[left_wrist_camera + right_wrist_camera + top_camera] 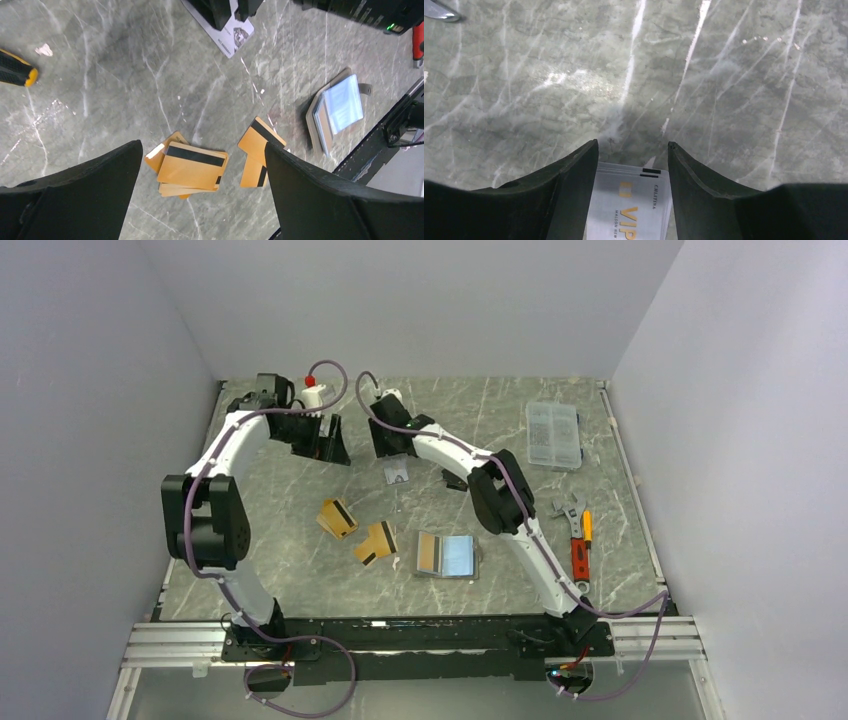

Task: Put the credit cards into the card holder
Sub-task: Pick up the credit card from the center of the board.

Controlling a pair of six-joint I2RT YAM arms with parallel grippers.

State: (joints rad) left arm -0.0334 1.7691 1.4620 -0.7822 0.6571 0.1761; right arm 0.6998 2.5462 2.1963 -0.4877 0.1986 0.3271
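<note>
Silver credit cards (631, 205) lie near the middle of the table (300, 570), between the fingers of the right gripper (633, 145); a pinch cannot be confirmed. The card holder (447, 554) lies open by the near edge. The left gripper (202, 145) is spread. Pickup seems in hand; the next move needs a firm lift.

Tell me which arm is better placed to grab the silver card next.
Right. The right arm's fingers sit either side of the silver card; the left arm's fingers, wide open, aim at the gold cards instead.
</note>
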